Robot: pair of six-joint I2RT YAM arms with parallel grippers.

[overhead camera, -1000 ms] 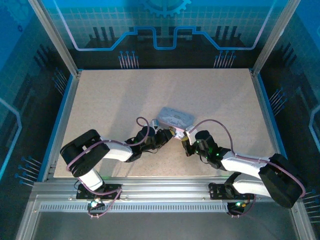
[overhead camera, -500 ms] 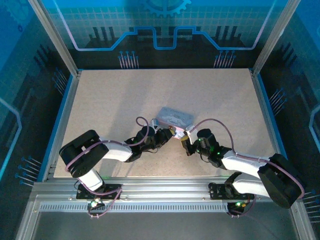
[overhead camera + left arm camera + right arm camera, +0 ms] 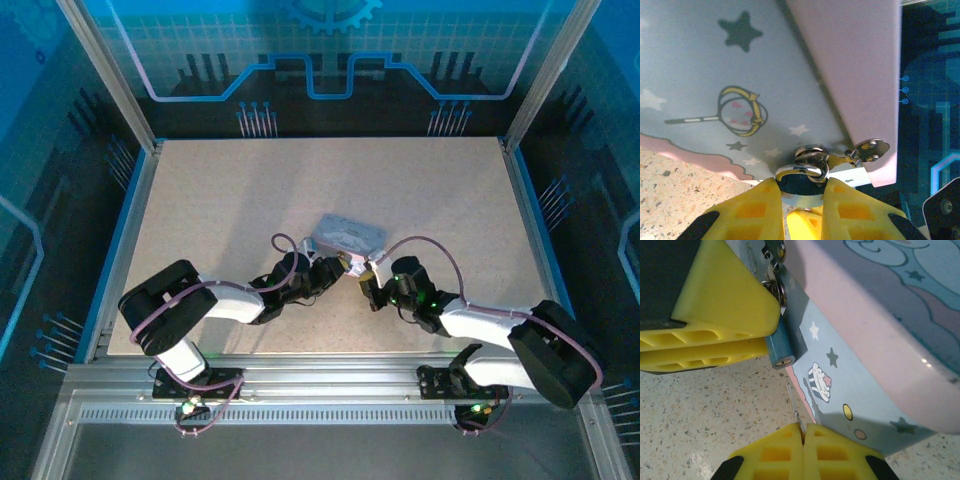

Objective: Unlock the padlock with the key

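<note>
Left arm: the left gripper (image 3: 801, 188) lies low over the tabletop (image 3: 230, 200), just near-left of the tin (image 3: 348, 236). Its jaws are closed on the dark blue body of the padlock (image 3: 780, 347).

Centre: the tin sits near the middle of the tabletop, tilted in the top view. Its lid is shut, so the contents are hidden. The padlock's silvery shackle (image 3: 810, 166) passes through the metal hasp (image 3: 867, 149) at the tin's near side.

Right arm: the right gripper (image 3: 803, 432) lies just near-right of the padlock. Its jaws are fully closed on the key (image 3: 794, 401). The thin blade projects from between the tips toward the padlock's lower end, near it but apart.

Clearance: the two grippers face each other closely at the tin's near edge. Speckled tabletop extends left, far and right of the tin to the blue-edged border.
</note>
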